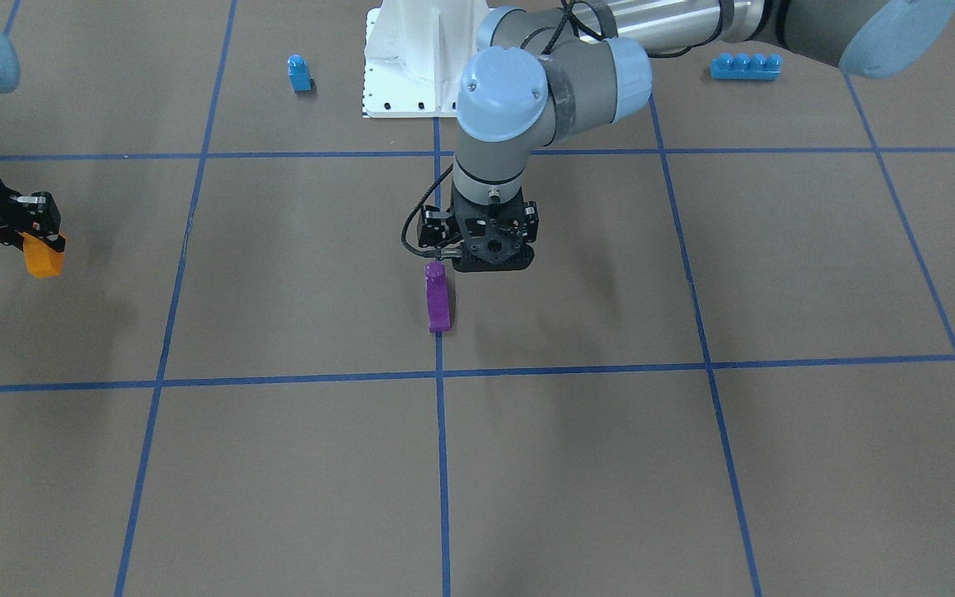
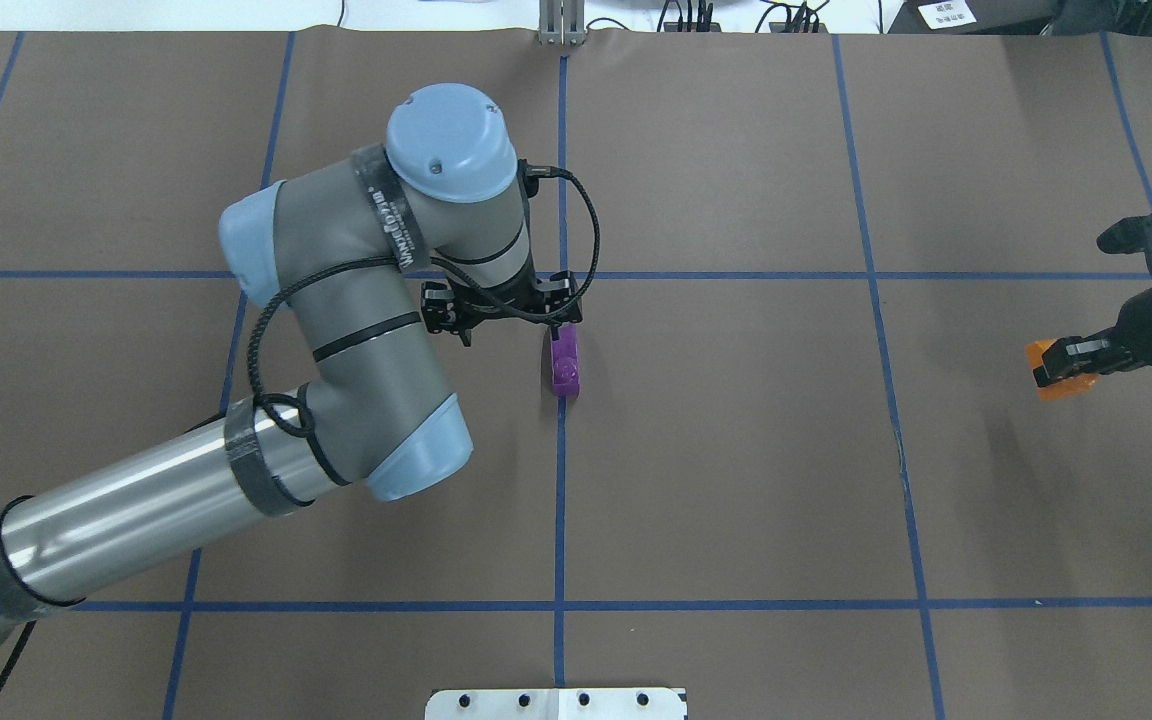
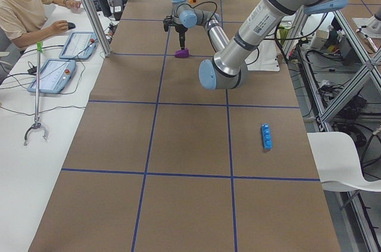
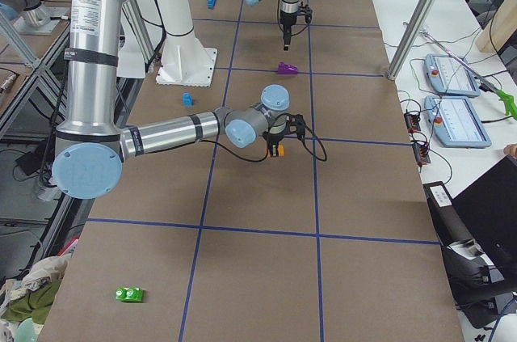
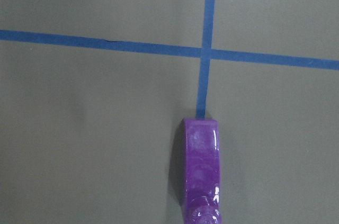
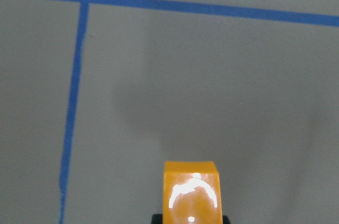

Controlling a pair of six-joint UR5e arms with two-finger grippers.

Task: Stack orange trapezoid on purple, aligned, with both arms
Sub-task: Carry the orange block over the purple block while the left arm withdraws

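Note:
The purple block (image 1: 438, 298) stands on the table on a blue tape line, its stud end toward the robot; it also shows in the overhead view (image 2: 565, 362) and the left wrist view (image 5: 201, 176). My left gripper (image 1: 482, 255) hangs close above its stud end, apart from it as far as the side views show. Its fingers are wide open. My right gripper (image 1: 40, 240) is shut on the orange trapezoid (image 1: 44, 259) and holds it above the table far to the robot's right; the trapezoid also shows in the right wrist view (image 6: 190, 192).
A small blue single-stud block (image 1: 300, 73) and a long blue brick (image 1: 746, 65) sit on either side of the white robot base (image 1: 411, 58). A green block (image 4: 129, 294) lies at the right end. An operator (image 3: 27, 8) sits beside the table.

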